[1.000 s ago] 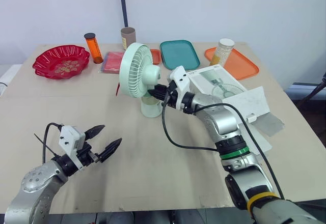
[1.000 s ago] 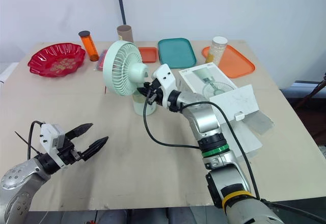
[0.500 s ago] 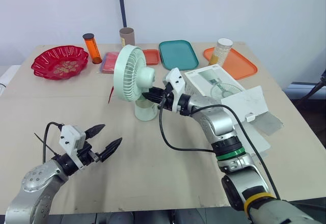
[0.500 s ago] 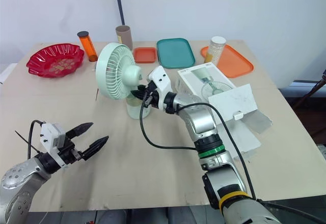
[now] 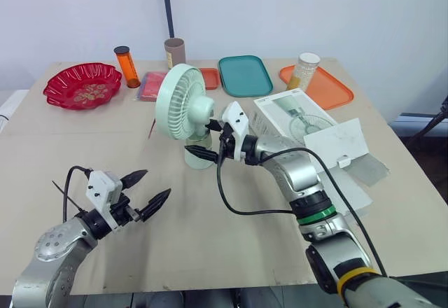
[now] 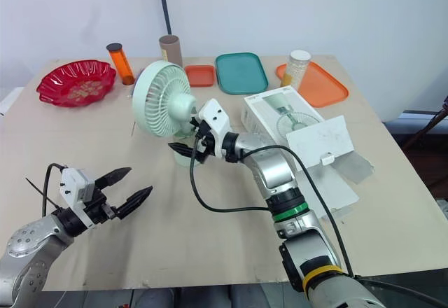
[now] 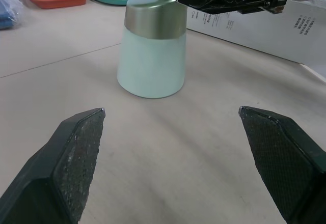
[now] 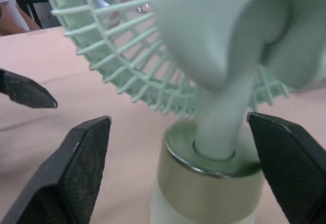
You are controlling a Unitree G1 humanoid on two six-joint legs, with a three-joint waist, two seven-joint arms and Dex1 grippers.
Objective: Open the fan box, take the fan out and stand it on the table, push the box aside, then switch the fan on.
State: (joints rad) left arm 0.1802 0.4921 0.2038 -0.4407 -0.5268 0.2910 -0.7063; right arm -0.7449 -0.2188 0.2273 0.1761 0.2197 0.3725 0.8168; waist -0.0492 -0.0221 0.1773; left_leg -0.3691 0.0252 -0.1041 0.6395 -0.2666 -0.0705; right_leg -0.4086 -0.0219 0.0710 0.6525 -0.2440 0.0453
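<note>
Bracketing the pale-green plastic fan [image 5: 183, 103] with the spread-fingered right gripper [image 5: 199, 138], right wrist view revealing its metallic band [image 8: 209, 180]; holding the left gripper [image 5: 155, 183] splayed nearby.

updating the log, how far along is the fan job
Done: the box is open and the fan stands upright on the table. In hand: the right gripper sits open around the fan's stem. To do: pushing the box aside, since it lies near the fan, and switching the fan on.

Left pincer [image 7: 171, 113] gapes wide — the fan [image 7: 152, 56] base stands upright on the table [image 7: 168, 152] beyond, white box [image 7: 254, 28] behind.
</note>
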